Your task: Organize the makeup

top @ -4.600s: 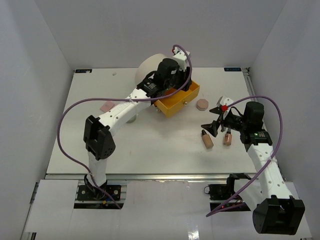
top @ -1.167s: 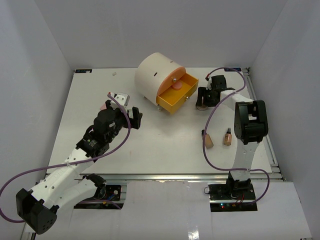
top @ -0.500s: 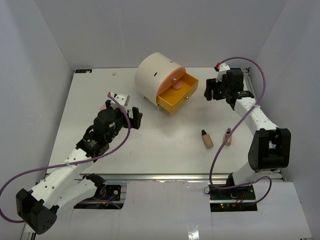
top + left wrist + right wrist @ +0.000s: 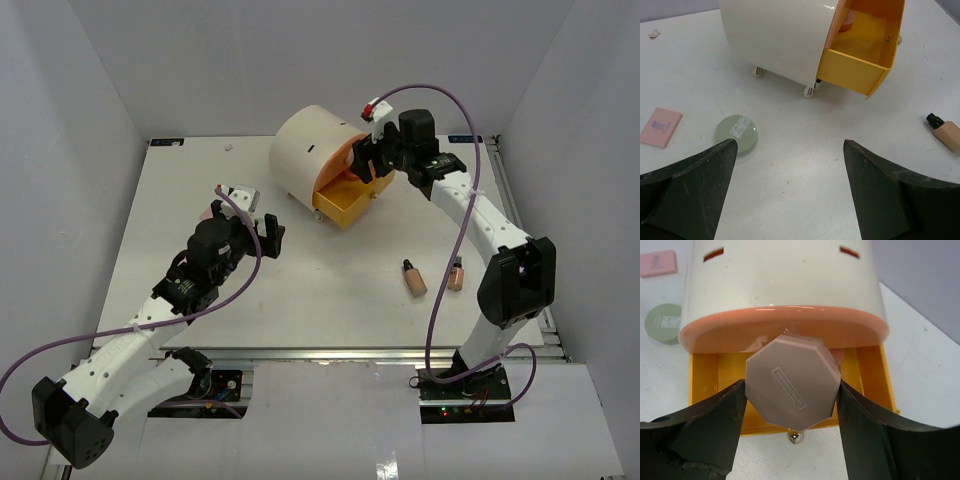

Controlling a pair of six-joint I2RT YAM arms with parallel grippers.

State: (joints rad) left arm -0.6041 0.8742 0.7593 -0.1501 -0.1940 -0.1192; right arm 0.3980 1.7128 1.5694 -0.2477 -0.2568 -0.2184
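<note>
The right arm is stretched out across the counter [image 4: 330,300] to the cream cylindrical box [image 4: 300,145]. Its right fingers [image 4: 790,392] are clamped on either side of a beige octagonal compact [image 4: 790,377], flat face up, with small printed lettering on the lid. The compact hangs over the open yellow drawer [image 4: 345,200], right up against the orange-pink front [image 4: 785,322] of the level above. I cannot tell whether it touches that front. Deep inside the yellow drawer a pink round compact [image 4: 846,20] shows, half hidden under the box.

The left arm hangs over the left side of the counter. Its left fingers [image 4: 789,150] are spread wide with nothing between them, aimed toward the box from well short of it.

Beyond the left fingers, on the bare counter, lies a pale green round compact [image 4: 736,133] with a small label on its lid. A pink flat rectangular case [image 4: 660,127] lies beside it, farther left. Both sit to the left of the box and clear of it.

Two tan bottles with black caps [image 4: 413,277] [image 4: 455,274] lie on their sides near each other on the right half of the counter, well apart from the drawer.
</note>
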